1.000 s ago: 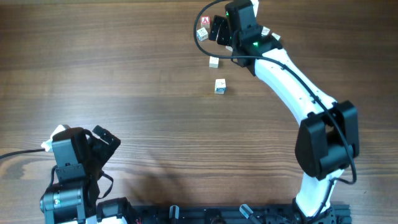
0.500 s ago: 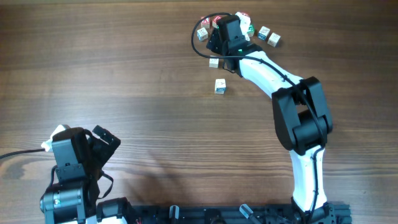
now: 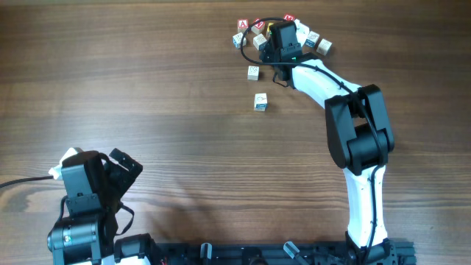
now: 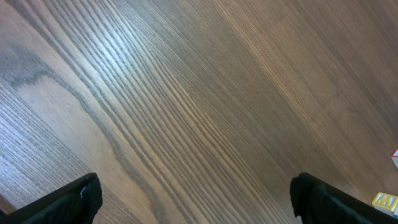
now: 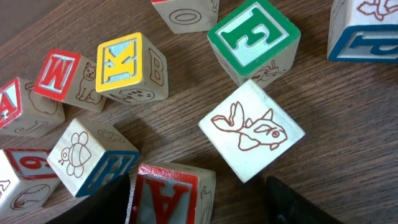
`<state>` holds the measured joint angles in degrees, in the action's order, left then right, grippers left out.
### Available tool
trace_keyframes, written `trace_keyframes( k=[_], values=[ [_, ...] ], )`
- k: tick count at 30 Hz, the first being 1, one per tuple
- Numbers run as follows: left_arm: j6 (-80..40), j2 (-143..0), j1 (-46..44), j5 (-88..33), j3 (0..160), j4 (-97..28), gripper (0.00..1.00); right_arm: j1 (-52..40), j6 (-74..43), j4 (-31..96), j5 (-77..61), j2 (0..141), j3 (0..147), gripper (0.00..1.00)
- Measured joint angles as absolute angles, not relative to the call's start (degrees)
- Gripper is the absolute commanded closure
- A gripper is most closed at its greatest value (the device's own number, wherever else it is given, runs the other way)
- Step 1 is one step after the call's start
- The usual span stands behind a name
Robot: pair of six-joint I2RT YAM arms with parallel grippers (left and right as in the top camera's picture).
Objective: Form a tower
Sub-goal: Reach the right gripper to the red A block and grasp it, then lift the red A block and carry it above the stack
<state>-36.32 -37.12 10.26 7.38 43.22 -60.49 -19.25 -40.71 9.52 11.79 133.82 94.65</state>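
Reach has been shifted to 3 o'clock — right gripper (image 5: 199,202) narrowed astride an "A" cube (image 5: 174,193) for the tower (image 3: 260,101), unclamped; left gripper (image 4: 196,199) agape.

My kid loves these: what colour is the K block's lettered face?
Yellow, on the K block; right wrist view shows it best.

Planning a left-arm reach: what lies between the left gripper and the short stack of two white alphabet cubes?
Nothing: the overhead view shows only bare brown wooden table between the open left gripper and the short white two-cube tower.
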Motion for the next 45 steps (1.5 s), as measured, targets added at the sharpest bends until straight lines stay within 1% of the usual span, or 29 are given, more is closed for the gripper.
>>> trace_keyframes(
  k=[2, 6, 8, 16, 21, 25, 27, 31, 34, 37, 40, 45],
  values=[
    [-36.34, -37.12, 10.26, 7.35, 43.22, -60.49, 0.00, -19.25, -41.12, 9.32, 11.68, 133.84, 94.65, 0.38],
    [-36.34, -37.12, 10.26, 7.35, 43.22, -60.49, 0.00, -19.33, -41.74, 9.13, 11.38, 134.06, 94.65, 0.55],
    [-36.32, -37.12, 10.26, 7.35, 43.22, -60.49, 0.00, -19.49, -41.93, 9.23, 11.14, 134.17, 94.65, 0.56],
    [-36.34, -37.12, 10.26, 7.35, 43.22, -60.49, 0.00, -20.21, -37.93, 9.89, 11.20, 134.43, 95.33, 0.71],
    [-36.34, -37.12, 10.26, 7.35, 43.22, -60.49, 0.00, -20.21, -33.91, 15.49, 10.94, 132.44, 95.81, 0.71],
    [-36.34, -37.12, 10.26, 7.35, 43.22, -60.49, 0.00, -20.27, -30.15, 22.96, 10.52, 124.95, 95.79, 0.72],
    [-36.34, -37.12, 10.26, 7.38, 43.22, -60.49, 0.00, -20.34, -28.67, 29.56, 10.50, 117.60, 95.83, 0.72],
    [-36.32, -37.12, 10.26, 7.35, 43.22, -60.49, 0.00, -20.38, -27.68, 42.09, 8.75, 108.68, 96.01, 0.72],
    [-36.34, -37.12, 10.26, 7.38, 43.22, -60.47, 0.00, -20.38, -26.65, 51.18, 4.86, 105.91, 95.98, 0.73],
    [-36.34, -37.12, 10.26, 7.35, 43.22, -60.47, 0.00, -20.38, -26.68, 56.42, 0.86, 104.53, 95.98, 0.76],
    [-36.32, -37.12, 10.26, 7.38, 43.20, -60.49, 0.00, -20.99, -27.38, 56.93, -0.97, 104.51, 95.68, 0.76],
    [-36.34, -37.12, 10.26, 7.35, 43.22, -60.49, 0.00, -25.52, -28.08, 48.97, -1.04, 104.51, 91.53, 0.75]
  ],
)
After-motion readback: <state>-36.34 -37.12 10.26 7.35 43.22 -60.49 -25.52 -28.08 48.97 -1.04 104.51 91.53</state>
